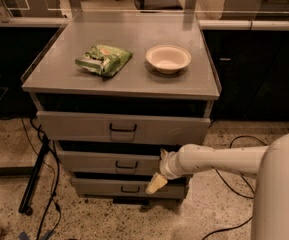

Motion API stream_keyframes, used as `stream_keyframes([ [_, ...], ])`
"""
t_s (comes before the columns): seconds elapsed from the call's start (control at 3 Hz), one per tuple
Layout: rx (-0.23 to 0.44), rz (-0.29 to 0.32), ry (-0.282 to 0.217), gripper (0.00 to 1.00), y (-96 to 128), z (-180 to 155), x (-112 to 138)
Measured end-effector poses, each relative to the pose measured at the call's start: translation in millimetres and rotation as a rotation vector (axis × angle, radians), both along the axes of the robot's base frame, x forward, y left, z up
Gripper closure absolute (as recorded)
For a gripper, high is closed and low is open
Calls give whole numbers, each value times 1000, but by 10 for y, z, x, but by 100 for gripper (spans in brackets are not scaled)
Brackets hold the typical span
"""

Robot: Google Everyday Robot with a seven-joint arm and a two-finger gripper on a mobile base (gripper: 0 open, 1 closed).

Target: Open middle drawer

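You'll find the middle drawer (109,162) second of three. Above it, on the cabinet top, lie a green snack bag (103,60) and a white bowl (168,59). At its right end the gripper (159,169) has its fingers spread.

No text, label, brand, number or sign can be read. Pale printing is seen on the crumpled green plastic snack packet (103,60) lying on the flat grey metal counter (134,36), but no letters or words can be made out on it. The cream-tipped gripper (156,183), carried on a white arm, is placed low before the right part of the wide grey metal middle drawer (104,162), just right of its small dark handle.
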State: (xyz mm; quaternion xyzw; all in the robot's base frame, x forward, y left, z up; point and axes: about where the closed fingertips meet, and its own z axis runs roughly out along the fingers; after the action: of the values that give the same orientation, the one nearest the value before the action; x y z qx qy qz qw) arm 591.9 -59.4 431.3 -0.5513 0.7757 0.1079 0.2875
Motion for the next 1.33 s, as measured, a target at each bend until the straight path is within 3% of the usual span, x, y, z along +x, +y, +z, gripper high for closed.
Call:
stream_keyframes([
  [0.67,-5,29,40,0,141,-284,19],
  [1.0,13,79,84,0,121,-164,-268],
  [1.33,1,143,199,0,-227,201,-1006],
])
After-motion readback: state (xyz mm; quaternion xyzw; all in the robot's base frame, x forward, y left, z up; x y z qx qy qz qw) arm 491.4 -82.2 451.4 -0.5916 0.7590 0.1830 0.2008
